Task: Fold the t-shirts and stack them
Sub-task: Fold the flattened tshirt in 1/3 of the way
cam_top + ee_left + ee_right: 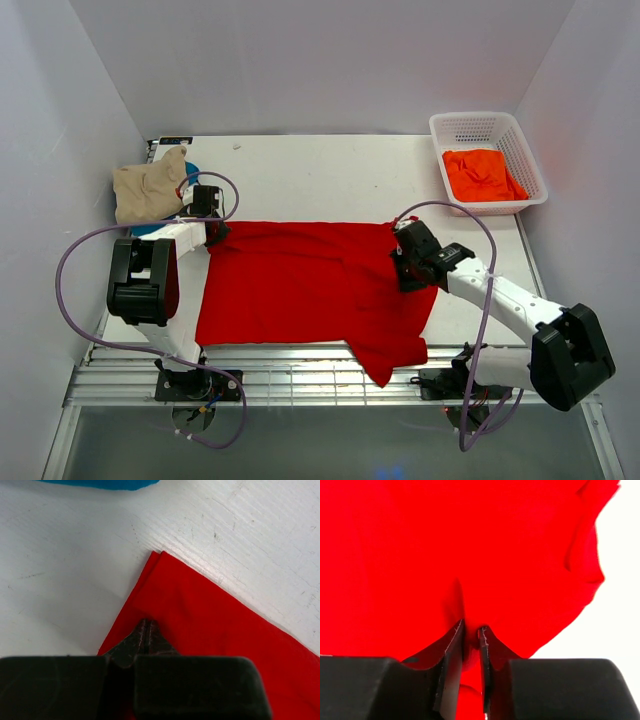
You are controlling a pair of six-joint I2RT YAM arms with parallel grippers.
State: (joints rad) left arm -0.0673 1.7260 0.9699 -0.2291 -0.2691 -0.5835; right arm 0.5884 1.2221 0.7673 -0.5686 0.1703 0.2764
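A bright red t-shirt (pixel 300 290) lies spread flat across the middle of the table, one sleeve trailing over the front edge. My left gripper (pixel 213 232) is shut at the shirt's far left corner. In the left wrist view its tips (pixel 146 622) rest together on the red t-shirt (pixel 210 615), just behind the flat corner; no cloth shows pinched between them. My right gripper (pixel 408 272) sits at the shirt's right edge. The right wrist view shows it (pixel 471 630) slightly open around a fold of the red t-shirt (pixel 470 545).
A tan t-shirt (pixel 148 190) lies over a teal blue one (pixel 192 168) at the far left; the teal edge (pixel 100 484) shows ahead of the left gripper. A white lattice basket (pixel 480 118) at the back right holds an orange t-shirt (pixel 482 172). White walls surround the table.
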